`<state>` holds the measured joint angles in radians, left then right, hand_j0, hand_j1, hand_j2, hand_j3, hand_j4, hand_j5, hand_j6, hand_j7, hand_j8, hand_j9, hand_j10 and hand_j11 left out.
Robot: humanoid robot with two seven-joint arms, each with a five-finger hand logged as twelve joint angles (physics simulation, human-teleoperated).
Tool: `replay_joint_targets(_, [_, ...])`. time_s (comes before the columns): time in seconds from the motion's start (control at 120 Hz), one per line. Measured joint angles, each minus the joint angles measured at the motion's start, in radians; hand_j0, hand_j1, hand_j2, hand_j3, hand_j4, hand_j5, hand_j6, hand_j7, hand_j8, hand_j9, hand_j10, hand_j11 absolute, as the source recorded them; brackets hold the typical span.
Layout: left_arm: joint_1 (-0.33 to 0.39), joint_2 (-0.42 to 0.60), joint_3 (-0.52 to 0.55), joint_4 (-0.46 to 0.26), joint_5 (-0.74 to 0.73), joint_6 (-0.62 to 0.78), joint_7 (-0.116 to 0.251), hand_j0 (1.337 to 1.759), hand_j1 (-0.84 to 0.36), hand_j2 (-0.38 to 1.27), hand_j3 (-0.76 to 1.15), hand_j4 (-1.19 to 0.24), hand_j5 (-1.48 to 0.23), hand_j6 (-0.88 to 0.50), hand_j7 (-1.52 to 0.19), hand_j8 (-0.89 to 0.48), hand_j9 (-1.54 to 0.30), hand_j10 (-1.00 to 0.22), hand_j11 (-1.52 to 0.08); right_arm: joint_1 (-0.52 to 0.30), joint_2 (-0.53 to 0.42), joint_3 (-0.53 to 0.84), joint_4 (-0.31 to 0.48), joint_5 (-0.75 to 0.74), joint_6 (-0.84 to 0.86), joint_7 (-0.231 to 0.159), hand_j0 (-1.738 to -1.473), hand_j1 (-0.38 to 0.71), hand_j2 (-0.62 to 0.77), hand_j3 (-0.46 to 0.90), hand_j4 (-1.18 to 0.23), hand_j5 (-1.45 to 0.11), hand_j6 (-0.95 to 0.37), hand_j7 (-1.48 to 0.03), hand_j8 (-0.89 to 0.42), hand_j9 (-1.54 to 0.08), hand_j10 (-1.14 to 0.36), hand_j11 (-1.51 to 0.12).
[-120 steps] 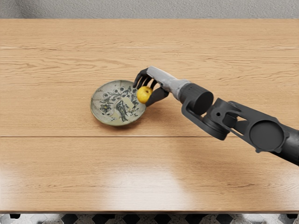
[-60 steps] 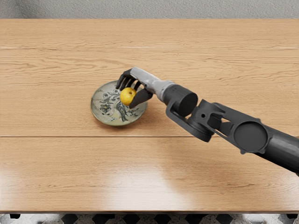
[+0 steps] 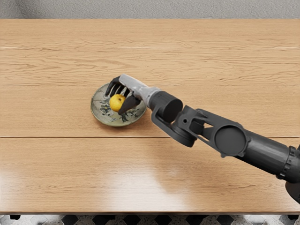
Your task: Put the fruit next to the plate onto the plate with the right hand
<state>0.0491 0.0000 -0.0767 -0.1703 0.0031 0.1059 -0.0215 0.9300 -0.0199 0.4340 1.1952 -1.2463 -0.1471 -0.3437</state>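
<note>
Yellow and smooth-skinned, the small round fruit (image 3: 116, 101) sits in the grasp of the right hand (image 3: 125, 90), over the middle of the plate (image 3: 99, 111); whether it rests on the glaze or hangs just above cannot be told. The hand is clamped on it: dark, jointed fingers (image 3: 113, 86) curl down over its far side, and the dark thumb (image 3: 129, 103) presses in from the near right. The plate is round and shallow, glazed a dull grey-green and painted with dark leafy scrollwork, with a slightly raised rim. It lies left of the tabletop's middle, about midway between the far and near edges and well apart from all four. Behind the hand, a short pale-grey wrist (image 3: 140, 90) with a metallic look leads into the arm (image 3: 225, 138). That is a chain of matte charcoal cylinders and rounded joint housings slanting across the wood towards the right edge, close to the near right corner. The tabletop (image 3: 65, 168) is warm honey-coloured wood with long grain running left to right. It is made of broad planks, and a thin dark seam crosses it just nearer than the plate. A soft, glossy sheen lies on the plank by the near edge. Below that edge shows a strip of black-and-white tiled floor (image 3: 140, 219); beyond the far edge is a flat, speckled grey surface (image 3: 140, 8).
</note>
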Motion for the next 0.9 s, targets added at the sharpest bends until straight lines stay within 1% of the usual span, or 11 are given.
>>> replay_joint_targets(0.167, [0.000,0.000,0.000,0.000,0.000,0.000,0.000,1.658,0.35,0.00,0.00,0.00,0.00,0.00,0.00,0.00,0.00,0.00,0.00,0.001,0.016,-0.005,-0.025,-0.001,0.000,0.000,-1.658,0.27,0.31,0.00,-0.61,-0.81,-0.55,-0.80,-0.45,-0.80,-0.62,-0.80])
replay_joint_targets(0.258, [0.000,0.000,0.000,0.000,0.000,0.000,0.000,1.658,0.35,0.00,0.00,0.00,0.00,0.00,0.00,0.00,0.00,0.00,0.00,0.001,0.018,-0.005,-0.028,-0.002,-0.001,0.000,-1.658,0.25,0.21,0.00,-0.57,-0.75,-0.53,-0.74,-0.45,-0.74,-0.57,-0.74])
replay_joint_targets(0.333, [0.000,0.000,0.000,0.000,0.000,0.000,0.000,1.658,0.35,0.00,0.00,0.00,0.00,0.00,0.00,0.00,0.00,0.00,0.00,0.001,0.019,-0.005,-0.030,-0.002,-0.015,0.001,-1.658,0.19,0.12,0.00,-0.50,-0.65,-0.47,-0.65,-0.41,-0.65,-0.50,-0.65])
replay_joint_targets(0.425, [0.000,0.000,0.000,0.000,0.000,0.000,0.000,1.658,0.35,0.00,0.00,0.00,0.00,0.00,0.00,0.00,0.00,0.00,0.00,0.002,0.020,-0.005,-0.030,-0.002,-0.027,0.001,-1.658,0.12,0.06,0.00,-0.42,-0.55,-0.40,-0.55,-0.37,-0.55,-0.42,-0.55])
replay_joint_targets(0.65, [0.000,0.000,0.000,0.000,0.000,0.000,0.000,1.658,0.35,0.00,0.00,0.00,0.00,0.00,0.00,0.00,0.00,0.00,0.00,0.020,0.002,0.003,-0.027,0.000,-0.033,-0.006,-1.658,-0.03,-0.01,0.00,-0.28,-0.36,-0.27,-0.36,-0.26,-0.36,-0.28,-0.36])
replay_joint_targets(0.717, [-0.010,0.000,-0.001,0.000,0.000,-0.001,0.000,1.658,0.35,0.00,0.00,0.00,0.00,0.00,0.00,0.00,0.00,0.00,0.00,0.033,-0.019,0.006,-0.020,0.004,-0.027,-0.029,-1.658,-0.11,-0.01,0.00,-0.21,-0.27,-0.20,-0.27,-0.19,-0.27,-0.21,-0.27])
replay_joint_targets(0.792, [-0.017,0.000,0.000,-0.001,0.000,-0.001,0.000,1.658,0.35,0.00,0.00,0.00,0.00,0.00,0.00,0.00,0.00,0.00,0.00,0.041,-0.067,0.021,0.009,0.018,0.002,-0.054,-1.658,-0.18,-0.01,0.00,-0.15,-0.19,-0.15,-0.19,-0.14,-0.19,-0.15,-0.19])
replay_joint_targets(0.85, [-0.017,0.000,0.000,-0.001,0.000,-0.002,0.000,1.658,0.35,0.00,0.00,0.00,0.00,0.00,0.00,0.00,0.00,0.00,0.00,0.045,-0.126,0.044,0.035,0.081,0.070,-0.065,-1.658,-0.22,0.00,0.00,-0.12,-0.15,-0.12,-0.15,-0.11,-0.15,-0.12,-0.15])
replay_joint_targets(0.9, [-0.017,0.000,0.000,-0.001,-0.001,-0.002,0.000,1.658,0.35,0.00,0.00,0.00,0.00,0.00,0.00,0.00,0.00,0.00,0.00,0.047,-0.193,0.067,0.071,0.148,0.143,-0.070,-1.658,-0.24,0.00,0.00,-0.10,-0.12,-0.09,-0.12,-0.09,-0.12,-0.10,-0.12])
